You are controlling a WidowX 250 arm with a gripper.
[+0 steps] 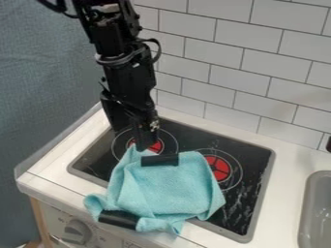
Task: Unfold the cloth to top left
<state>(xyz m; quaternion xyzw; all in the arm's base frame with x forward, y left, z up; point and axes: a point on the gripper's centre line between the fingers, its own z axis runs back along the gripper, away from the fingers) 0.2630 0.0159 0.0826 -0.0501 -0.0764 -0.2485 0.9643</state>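
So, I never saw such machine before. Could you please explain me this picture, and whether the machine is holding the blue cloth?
The picture comes from a fixed camera looking down at a slant. The black machine is a robot arm, coming in from the top edge. At its lower end is the pincer, its tool for grasping. It hangs right by the far edge of the light blue cloth, but whether it grips it, I cannot tell. The cloth lies rumpled on a dark stove top, hanging over the front, with two black strips on it. To the right is a grey sink.
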